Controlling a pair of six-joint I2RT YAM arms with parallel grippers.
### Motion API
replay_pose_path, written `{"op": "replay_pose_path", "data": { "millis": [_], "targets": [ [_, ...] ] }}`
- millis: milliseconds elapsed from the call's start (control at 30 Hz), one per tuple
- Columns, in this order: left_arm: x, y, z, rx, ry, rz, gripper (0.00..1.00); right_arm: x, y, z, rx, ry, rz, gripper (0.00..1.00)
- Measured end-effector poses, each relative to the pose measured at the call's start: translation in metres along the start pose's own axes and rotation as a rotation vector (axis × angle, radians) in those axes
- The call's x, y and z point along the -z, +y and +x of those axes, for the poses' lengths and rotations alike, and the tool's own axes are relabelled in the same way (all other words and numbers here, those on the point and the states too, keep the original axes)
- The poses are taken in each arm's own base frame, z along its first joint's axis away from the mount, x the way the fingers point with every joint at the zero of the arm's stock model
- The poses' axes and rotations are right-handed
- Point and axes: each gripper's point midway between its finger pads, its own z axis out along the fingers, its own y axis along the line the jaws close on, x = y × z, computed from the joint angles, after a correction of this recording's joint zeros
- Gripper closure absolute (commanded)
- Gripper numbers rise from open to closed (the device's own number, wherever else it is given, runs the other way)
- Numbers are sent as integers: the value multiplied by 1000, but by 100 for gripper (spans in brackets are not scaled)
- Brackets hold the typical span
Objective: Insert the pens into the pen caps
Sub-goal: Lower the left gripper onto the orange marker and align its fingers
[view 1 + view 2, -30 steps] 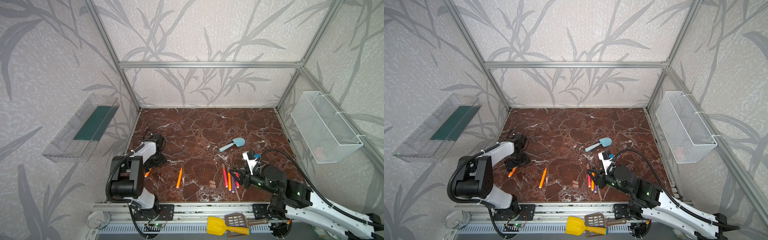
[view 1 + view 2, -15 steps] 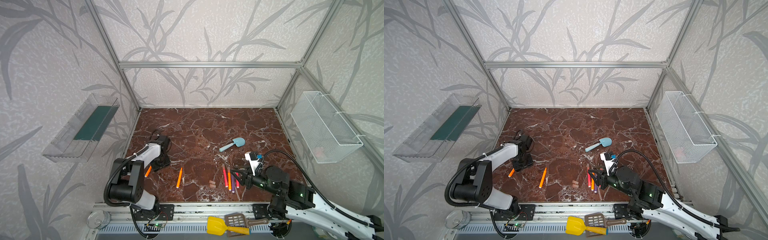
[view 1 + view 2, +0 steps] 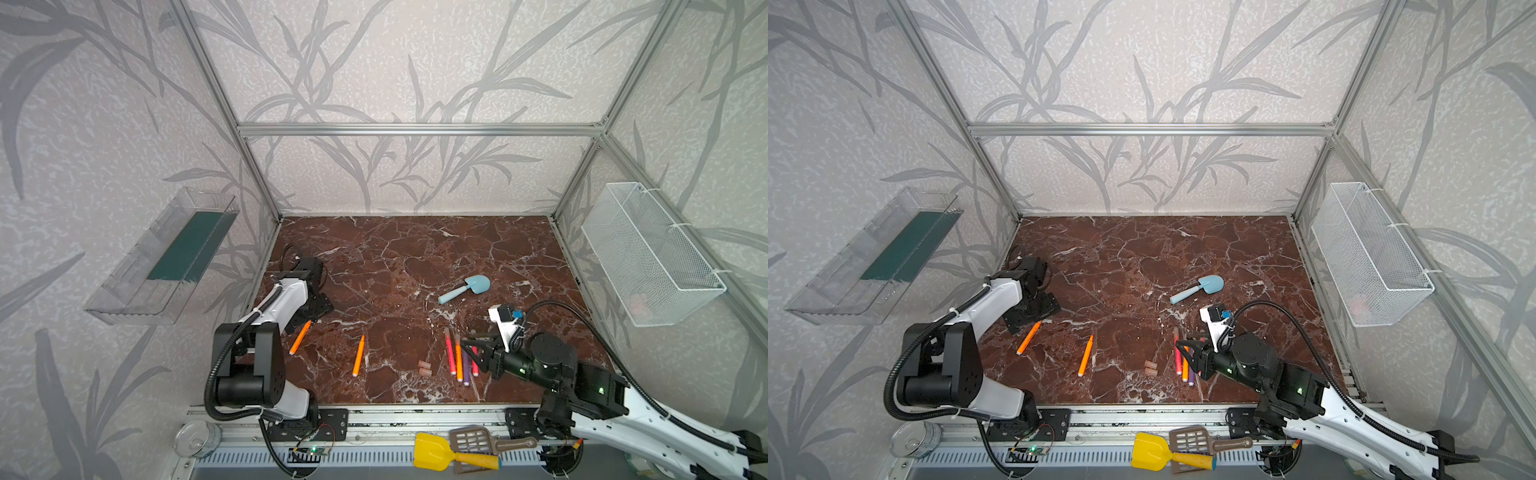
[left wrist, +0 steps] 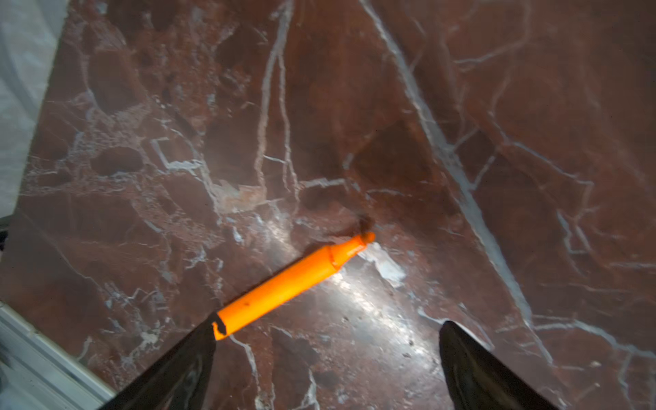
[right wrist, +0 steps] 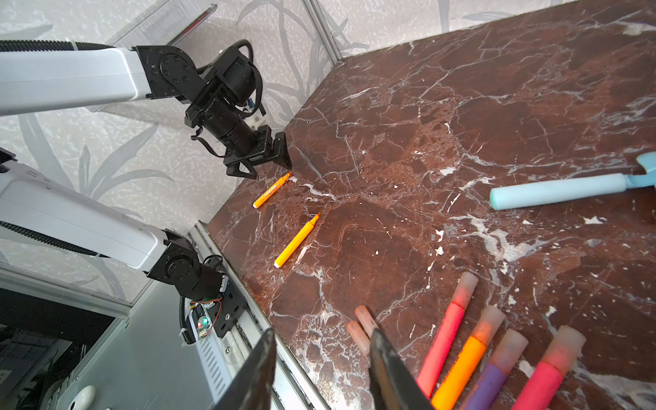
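Capping cell: left end effector [image 4: 330, 326] spread wide over one end of an uncapped orange pen [image 4: 284, 280] lying on the worktop [image 4: 461, 106]. The right end effector [image 5: 323, 332] is narrowly parted and empty, beside two loose pen caps [image 5: 357, 335] and four capped pens [image 5: 442, 340].

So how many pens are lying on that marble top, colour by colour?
orange pens: 3
pink-red pens: 2
purple pen: 1
Total: 6 pens
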Motion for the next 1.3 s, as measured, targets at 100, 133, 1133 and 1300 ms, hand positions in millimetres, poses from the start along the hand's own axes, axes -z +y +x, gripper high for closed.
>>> {"op": "replay_pose_path", "data": {
  "millis": [100, 133, 1133, 1300],
  "targets": [
    [-5, 0, -4, -3, -8, 21, 0, 2, 1, -2, 0, -8, -6, 57],
    [-7, -1, -3, -5, -7, 31, 0, 3, 1, -2, -1, -12, -9, 57],
    [-34, -27, 36, -7, 141, 170, 29, 21, 5, -2, -8, -45, -61, 57],
    [-31, -34, 46, -27, 152, 169, 46, 22, 6, -2, -8, -45, -67, 57]
  ]
}}
